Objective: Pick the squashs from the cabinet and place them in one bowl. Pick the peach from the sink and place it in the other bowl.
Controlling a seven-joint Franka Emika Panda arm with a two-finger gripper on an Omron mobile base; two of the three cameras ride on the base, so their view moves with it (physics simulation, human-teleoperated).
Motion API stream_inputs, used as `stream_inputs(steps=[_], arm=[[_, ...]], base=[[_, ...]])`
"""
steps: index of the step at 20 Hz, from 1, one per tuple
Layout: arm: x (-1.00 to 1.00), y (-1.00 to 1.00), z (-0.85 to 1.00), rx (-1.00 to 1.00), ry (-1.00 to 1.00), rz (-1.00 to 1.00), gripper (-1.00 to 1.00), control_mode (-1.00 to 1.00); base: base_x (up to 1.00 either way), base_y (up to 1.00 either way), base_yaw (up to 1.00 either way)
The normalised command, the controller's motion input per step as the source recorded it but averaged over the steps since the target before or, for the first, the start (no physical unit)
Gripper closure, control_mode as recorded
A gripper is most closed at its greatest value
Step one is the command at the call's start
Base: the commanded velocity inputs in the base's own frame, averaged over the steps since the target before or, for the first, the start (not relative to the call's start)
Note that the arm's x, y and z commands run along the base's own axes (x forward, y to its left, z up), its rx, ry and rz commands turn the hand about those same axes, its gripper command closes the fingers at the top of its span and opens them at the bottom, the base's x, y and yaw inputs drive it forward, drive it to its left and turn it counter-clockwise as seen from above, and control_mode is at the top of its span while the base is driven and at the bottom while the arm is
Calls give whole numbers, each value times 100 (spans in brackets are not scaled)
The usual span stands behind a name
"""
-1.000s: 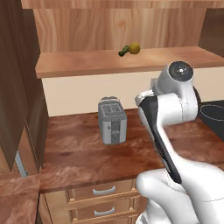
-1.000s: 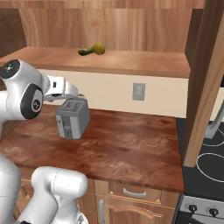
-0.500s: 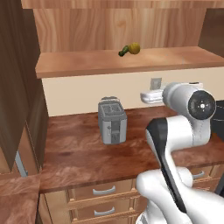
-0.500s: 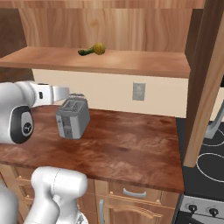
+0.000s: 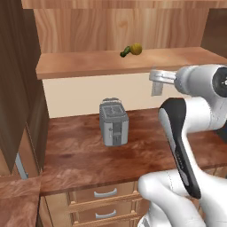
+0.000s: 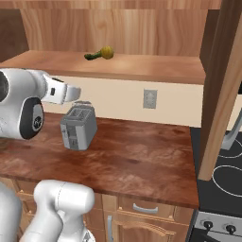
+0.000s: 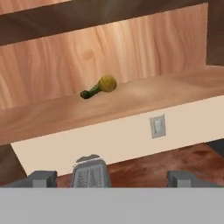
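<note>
Two squashs lie touching on the cabinet shelf (image 5: 88,64): a rounded yellow one (image 5: 136,48) and an elongated dark green one (image 5: 125,52), also seen as yellow (image 6: 107,52) and green (image 6: 93,56). In the hand view the yellow squash (image 7: 107,83) and the green one (image 7: 89,92) sit ahead and above. My gripper (image 7: 113,178) is open, its tips wide apart with nothing between them. It hovers below the shelf's front edge, above the counter (image 5: 151,76) (image 6: 78,93). The peach, sink and both bowls are out of view.
A grey toaster (image 5: 114,121) (image 6: 78,125) stands on the brown counter under the shelf. A wall outlet (image 6: 150,99) is on the backsplash. Dark cabinet doors hang open at the left (image 5: 17,88) and right (image 6: 222,85). A stove (image 6: 227,175) lies at the right.
The arm has swung and the hand has risen from toaster height to just under the shelf edge, pointing at the cabinet. The jaws stayed open. The squashs have not moved.
</note>
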Motion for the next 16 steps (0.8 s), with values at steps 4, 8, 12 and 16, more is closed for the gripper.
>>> stream_inputs(steps=[4,8,12,16], arm=[[0,-10,34,29,32,4,-100,-100],[0,-2,4,14,12,3,-100,-100],[17,0,0,0,8,0,-100,-100],[46,-6,0,0,20,0,-100,-100]], base=[[0,0,0],[0,0,0],[0,0,0],[0,0,0]])
